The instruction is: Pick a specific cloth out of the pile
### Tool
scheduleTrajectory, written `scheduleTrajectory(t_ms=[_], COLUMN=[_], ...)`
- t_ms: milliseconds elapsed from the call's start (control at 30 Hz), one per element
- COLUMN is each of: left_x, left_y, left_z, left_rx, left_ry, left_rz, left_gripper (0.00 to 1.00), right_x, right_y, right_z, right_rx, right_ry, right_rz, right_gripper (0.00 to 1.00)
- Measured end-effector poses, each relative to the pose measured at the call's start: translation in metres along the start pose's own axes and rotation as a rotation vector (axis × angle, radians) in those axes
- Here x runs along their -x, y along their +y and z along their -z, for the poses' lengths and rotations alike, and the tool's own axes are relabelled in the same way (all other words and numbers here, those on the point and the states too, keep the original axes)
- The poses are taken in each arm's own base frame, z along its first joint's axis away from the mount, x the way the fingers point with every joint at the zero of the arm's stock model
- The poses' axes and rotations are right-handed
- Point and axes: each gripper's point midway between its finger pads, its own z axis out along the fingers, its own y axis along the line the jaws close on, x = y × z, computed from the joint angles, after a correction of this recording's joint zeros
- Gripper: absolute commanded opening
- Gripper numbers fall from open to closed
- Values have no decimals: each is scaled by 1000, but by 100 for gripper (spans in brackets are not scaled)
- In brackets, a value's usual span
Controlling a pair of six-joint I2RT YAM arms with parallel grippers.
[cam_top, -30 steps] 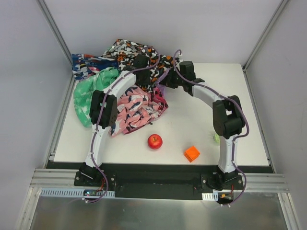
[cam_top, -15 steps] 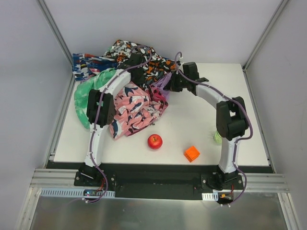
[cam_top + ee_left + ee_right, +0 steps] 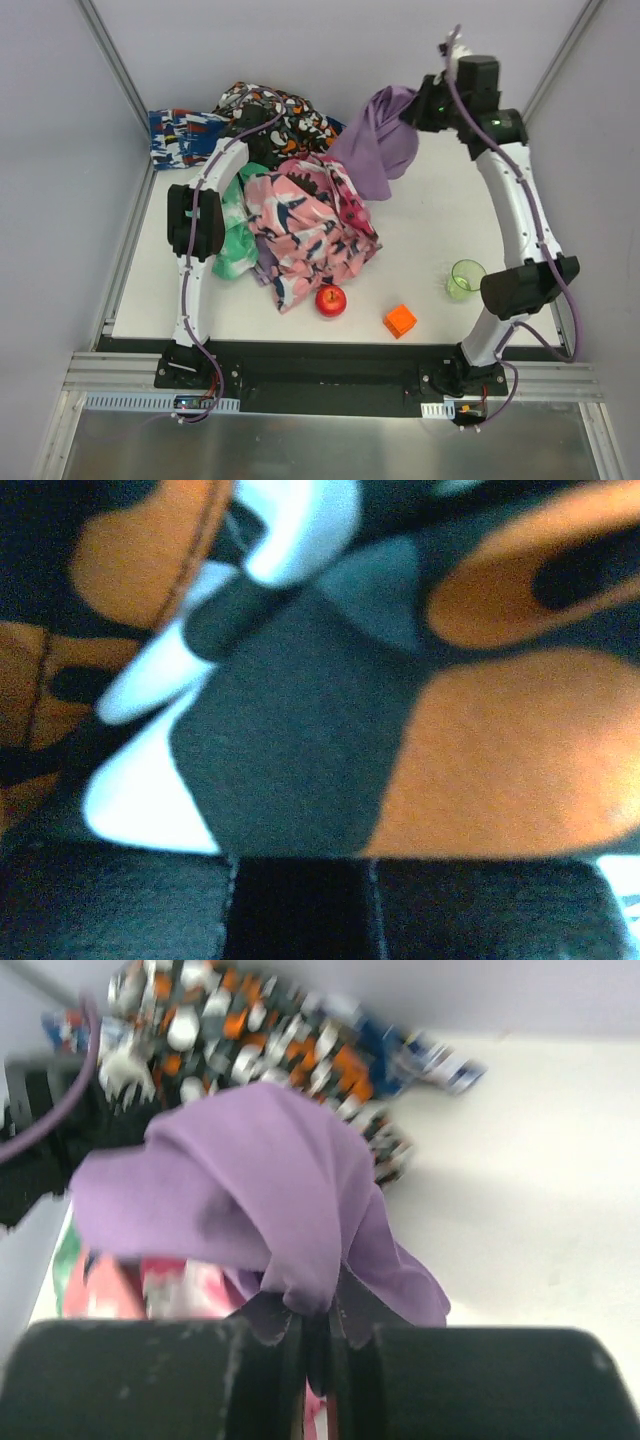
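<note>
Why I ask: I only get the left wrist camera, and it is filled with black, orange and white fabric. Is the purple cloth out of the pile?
Observer: Only partly. On the top camera the purple cloth hangs from the right gripper, raised beside the pile. Its lower edge is not clear of the pile.
Operator: How is it held?
Observer: The right wrist camera shows a bunch of it pinched between the closed fingers.
Operator: Anything else on the table?
Observer: An apple, an orange cube and a green cup sit on the near part of the table.
</note>
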Motion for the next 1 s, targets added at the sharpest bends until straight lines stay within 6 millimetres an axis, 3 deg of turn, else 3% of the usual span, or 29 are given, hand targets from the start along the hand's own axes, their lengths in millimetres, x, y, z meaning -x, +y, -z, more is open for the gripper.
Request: scheduleTrajectory(t_ms=[233, 367, 500, 633, 667, 767, 900, 1000], left_x=[5, 6, 7, 6, 7, 5, 4, 5], left_y=[42, 58, 72, 77, 77, 77, 71, 57], left_z=[-3, -4, -4, -4, -4, -2, 9, 29], left_rx=[80, 118, 146, 151, 150, 143, 105, 64], left_ry=[28, 33, 39, 44, 44, 50, 60, 50], left_rz=[47, 53, 53, 39, 35, 24, 9, -25], left_gripper=[0, 0, 0, 1, 6, 27, 67, 89], right_x=[136, 187, 217, 239, 242, 245, 239, 212], right_y=[-58, -82, -98, -115, -120, -134, -154, -170], right_z=[115, 175, 210, 219, 219, 218, 210, 184], right_rx=[-314, -511, -650, -750, -779, -852, -909, -892], right_ry=[-429, -671, -812, -882, -890, -890, -859, -767], right_rz=[69, 109, 146, 191, 204, 233, 246, 239], right_gripper=[1, 1, 1, 1, 1, 1, 1, 1])
